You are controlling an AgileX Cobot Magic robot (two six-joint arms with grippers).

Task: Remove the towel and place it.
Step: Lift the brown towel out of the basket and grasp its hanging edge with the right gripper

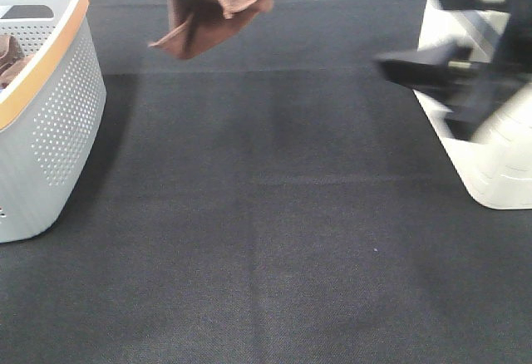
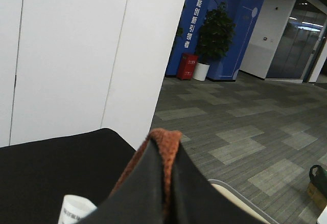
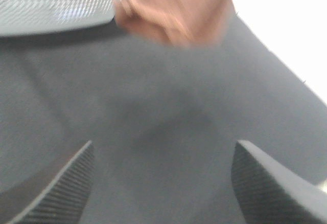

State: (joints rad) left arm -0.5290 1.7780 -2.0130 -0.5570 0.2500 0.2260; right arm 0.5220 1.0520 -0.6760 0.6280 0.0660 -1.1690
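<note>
Removal looked done. The towel [image 1: 218, 2] was out of the grey basket [image 1: 58, 115], hanging in the air well above the table [image 1: 266, 256] and just beyond the basket's rim on its open-table side, touching nothing below. The left gripper [image 2: 167, 150] had its jaws pressed together on a fold of the towel, with fuzzy orange-brown pile poking out between them. Placing was left to do, since no part of the cloth lay on the table yet.

The right gripper [image 3: 163, 183] was well apart from the basket, across the table from it and in front of a white bin [image 1: 499, 173]. Its jaws were spread wide with nothing between them. It was motion-blurred in the high view, probably heading for the hanging cloth, though that is a guess.

Materials:
- The towel was soft reddish-brown microfibre, bunched and folded over itself, with its lower corner drooping to a point. It was limp, so it would likely sag and swing.
- The basket was grey perforated plastic with a tan rim and rounded corners. Something brown showed inside it [image 1: 8, 58], too cropped to identify.
- The table was covered in dark, matte, woven-looking fabric with faint crease lines.
- The bin was smooth white plastic.
- The jaw pads had a fine cross-hatched texture.
</note>
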